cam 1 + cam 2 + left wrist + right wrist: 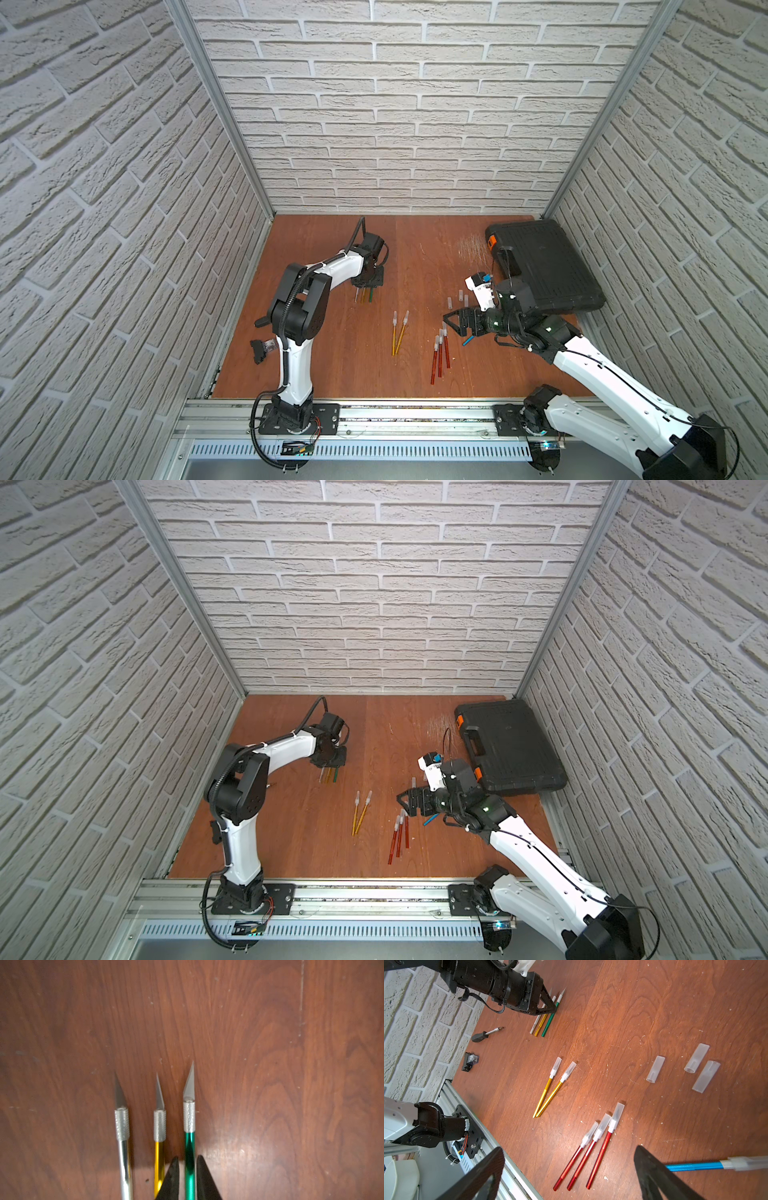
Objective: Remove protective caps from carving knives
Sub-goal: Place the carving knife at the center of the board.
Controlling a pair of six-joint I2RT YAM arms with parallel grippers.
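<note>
In both top views the right arm (602, 374) stretches low from the lower right, its right gripper (569, 1148) spread wide and empty. Only the right wrist view shows the cap (749, 1162) on the blue knife (695, 1166) beside 1 finger (652, 1172). Beyond lie 3 capped red knives (440, 353), 2 capped gold knives (394, 340) and 3 loose caps (696, 1057). Farther, the left arm (332, 270) bends down. The left gripper (188, 1157), barely parted, straddles the uncapped green knife (189, 1142). At right, the closed black case (544, 266) hides its contents.
</note>
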